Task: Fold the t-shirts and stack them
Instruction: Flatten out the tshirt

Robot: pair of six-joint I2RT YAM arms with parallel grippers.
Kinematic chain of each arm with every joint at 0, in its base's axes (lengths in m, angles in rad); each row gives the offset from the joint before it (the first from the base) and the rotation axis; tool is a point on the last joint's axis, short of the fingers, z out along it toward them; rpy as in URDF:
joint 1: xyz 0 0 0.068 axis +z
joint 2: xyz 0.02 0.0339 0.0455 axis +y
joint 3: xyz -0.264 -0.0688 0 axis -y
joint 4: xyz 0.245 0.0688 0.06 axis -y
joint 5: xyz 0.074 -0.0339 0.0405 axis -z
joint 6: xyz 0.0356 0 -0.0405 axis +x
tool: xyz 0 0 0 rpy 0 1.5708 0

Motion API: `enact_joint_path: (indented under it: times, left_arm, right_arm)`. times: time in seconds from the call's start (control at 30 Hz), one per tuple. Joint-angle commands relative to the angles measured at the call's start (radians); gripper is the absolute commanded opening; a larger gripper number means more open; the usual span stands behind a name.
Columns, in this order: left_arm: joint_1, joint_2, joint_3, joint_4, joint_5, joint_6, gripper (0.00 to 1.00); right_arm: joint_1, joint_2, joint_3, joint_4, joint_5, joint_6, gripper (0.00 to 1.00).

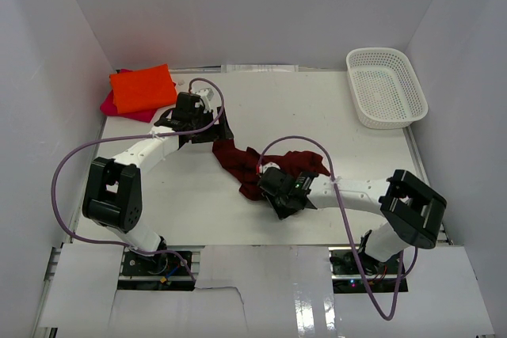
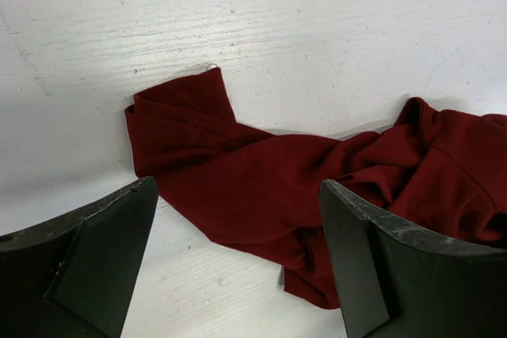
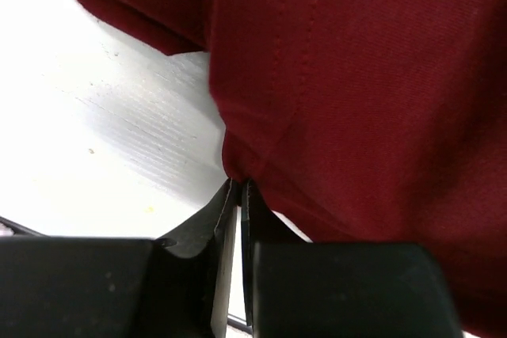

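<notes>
A dark maroon t-shirt lies crumpled mid-table, one narrow end reaching toward the back left. My left gripper hovers over that end, its jaws wide open; in the left wrist view the maroon t-shirt lies between and beyond the left gripper. My right gripper sits at the shirt's near edge. Seen from the right wrist, the right gripper is shut on a pinch of the maroon t-shirt. An orange t-shirt lies folded on a magenta-pink t-shirt at the back left corner.
A white mesh basket stands at the back right corner. White walls enclose the table on the left, back and right. Purple cables loop from both arms over the table.
</notes>
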Motion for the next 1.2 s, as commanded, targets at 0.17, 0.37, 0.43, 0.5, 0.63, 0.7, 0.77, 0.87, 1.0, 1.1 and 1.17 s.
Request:
enact_joint_path:
  times: [0.17,0.37,0.43,0.5,0.63,0.7,0.77,0.87,1.0,1.1,1.17]
  left_arm:
    - [0.006,-0.043,0.027,-0.005,0.006,-0.002,0.94]
    - [0.006,-0.038,0.025,0.011,0.064,-0.002,0.94]
    - [0.006,-0.037,0.03,0.031,0.122,0.003,0.94]
    - [0.006,-0.024,0.045,0.041,0.162,0.007,0.94]
    - [0.005,0.037,0.146,0.034,0.288,0.005,0.96]
    - [0.003,0.091,0.181,0.035,0.342,-0.019,0.96]
    - [-0.003,0.123,0.212,0.054,0.403,-0.043,0.96]
    - [-0.021,0.149,0.202,0.113,0.454,-0.048,0.96]
    - [-0.046,0.174,0.208,0.143,0.543,-0.019,0.97]
    - [-0.067,0.195,0.238,0.112,0.523,0.056,0.98]
    - [-0.072,0.224,0.252,0.097,0.508,0.082,0.98]
  right_arm:
    - [-0.243,-0.143,0.262,-0.169,-0.033,-0.138,0.08]
    - [-0.441,-0.102,0.827,-0.38,0.011,-0.267,0.08]
    - [-0.508,-0.1,0.924,-0.394,-0.031,-0.287,0.08]
    - [-0.545,-0.093,0.956,-0.414,-0.055,-0.298,0.08]
    - [-0.57,-0.088,0.982,-0.428,-0.039,-0.289,0.08]
    - [-0.596,-0.096,0.998,-0.431,-0.021,-0.278,0.08]
    - [-0.648,-0.112,1.031,-0.433,-0.016,-0.272,0.08]
    - [-0.743,-0.105,1.114,-0.454,-0.047,-0.279,0.08]
    - [-0.82,-0.08,1.186,-0.483,-0.131,-0.29,0.08]
    - [-0.843,-0.065,1.209,-0.493,-0.17,-0.295,0.08]
    - [-0.845,-0.057,1.206,-0.497,-0.185,-0.298,0.08]
